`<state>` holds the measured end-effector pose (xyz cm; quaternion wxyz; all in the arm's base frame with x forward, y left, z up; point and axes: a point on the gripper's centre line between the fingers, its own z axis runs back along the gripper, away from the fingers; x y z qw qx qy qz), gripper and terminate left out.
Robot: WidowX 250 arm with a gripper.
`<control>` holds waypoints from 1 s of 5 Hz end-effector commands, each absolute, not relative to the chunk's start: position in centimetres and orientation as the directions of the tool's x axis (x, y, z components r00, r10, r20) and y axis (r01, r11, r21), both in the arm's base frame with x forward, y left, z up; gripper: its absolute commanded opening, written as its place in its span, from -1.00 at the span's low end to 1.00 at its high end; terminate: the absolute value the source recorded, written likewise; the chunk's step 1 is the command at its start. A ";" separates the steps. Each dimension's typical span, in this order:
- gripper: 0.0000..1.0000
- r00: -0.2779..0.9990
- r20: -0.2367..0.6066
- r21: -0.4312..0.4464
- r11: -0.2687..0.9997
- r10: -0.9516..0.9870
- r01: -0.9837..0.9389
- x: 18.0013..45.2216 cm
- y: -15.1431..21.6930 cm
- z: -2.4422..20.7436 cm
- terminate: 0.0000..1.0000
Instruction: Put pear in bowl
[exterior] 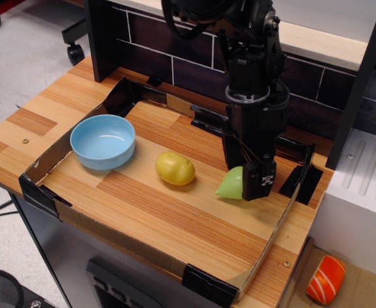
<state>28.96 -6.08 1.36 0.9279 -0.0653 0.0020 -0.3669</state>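
Now, pear: the light green pear lies on the wooden board right of centre in the frame, its pointed end aimed left toward the yellow fruit; only its left part shows, the right part is covered by the claw.
Claw: the black gripper stands straight down over the pear's right side, its lower end level with the fruit and down by the board; the near finger hides the gap, so I cannot tell whether the fingers are spread around the pear or pressed onto it.
Arm: the black arm rises from the claw to the top centre of the frame, in front of the dark tiled wall.
Yellow fruit: a rounder yellow oval fruit rests left of the pear, near it but apart, about at the frame's centre.
Bowl: the light blue bowl sits upright at left of centre, well apart from the pear, with the yellow fruit between them; nothing is in it.
Tray edge: a low cardboard border with black taped corners rings the board that bears all three.
Lower right corner: an orange and white striped object lies off the board, below the table's level.
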 end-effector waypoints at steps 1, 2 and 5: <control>-1.00 0.726 0.071 -0.107 0.719 -0.684 0.687 27.9 -6.3 2.0 -1.00; -1.00 0.758 0.101 -0.121 0.748 -0.644 0.652 28.4 -5.9 4.0 -1.00; -1.00 0.862 0.165 -0.103 0.861 -0.479 0.498 29.6 0.6 11.3 -1.00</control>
